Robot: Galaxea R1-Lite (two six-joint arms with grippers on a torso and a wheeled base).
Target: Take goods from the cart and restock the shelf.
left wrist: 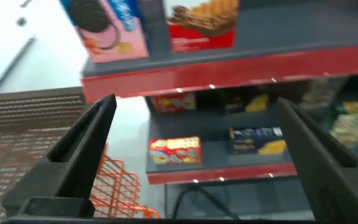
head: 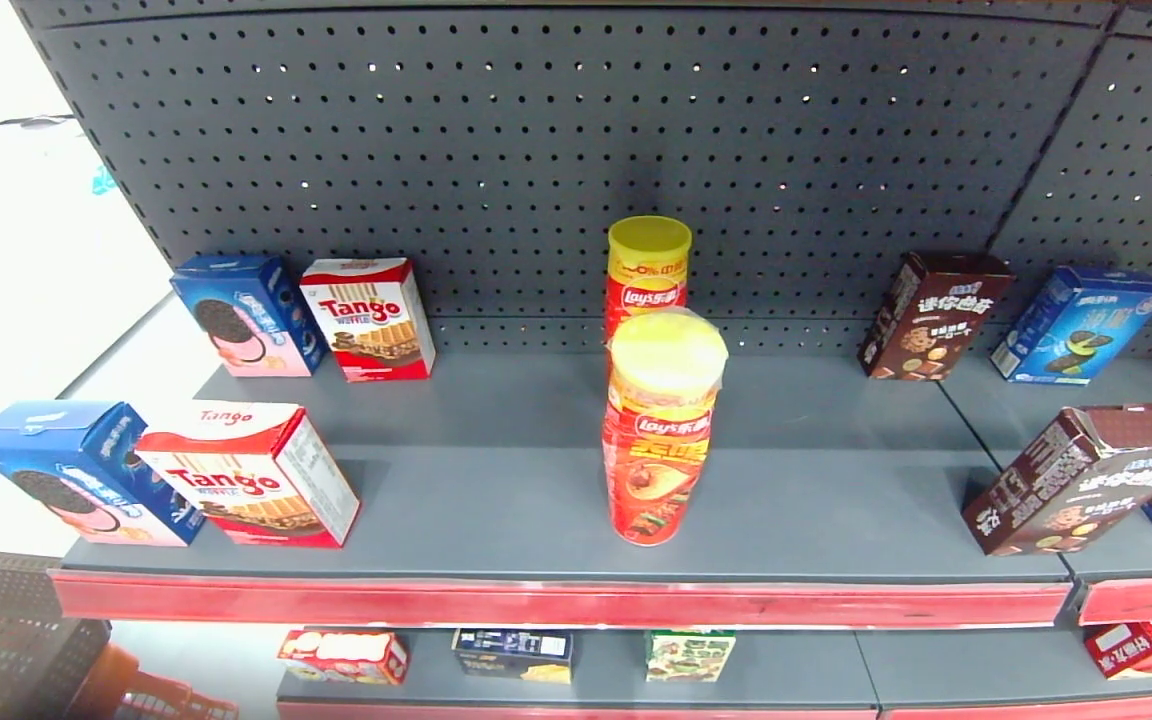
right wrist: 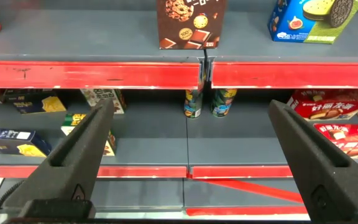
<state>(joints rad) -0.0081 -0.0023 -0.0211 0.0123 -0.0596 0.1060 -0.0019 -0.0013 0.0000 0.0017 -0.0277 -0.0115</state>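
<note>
Head view: red printed canister (head: 658,440) upright on shelf (head: 496,500).

We log this as a shop, a snack aisle. The grey metal shelf (head: 496,500) has a perforated back panel (head: 536,130) and a red strip (head: 556,603) along its front edge. Packaged goods stand in rows facing out: cookie boxes (head: 246,315) and wafer boxes (head: 254,475) toward the left edge, chip cans (head: 664,430) mid-shelf, chocolate biscuit boxes (head: 936,315) toward the right edge. Lower shelves (right wrist: 148,140) carry more packets behind like red strips. We see an orange wire cart (left wrist: 120,186) beside the shelving.
</note>
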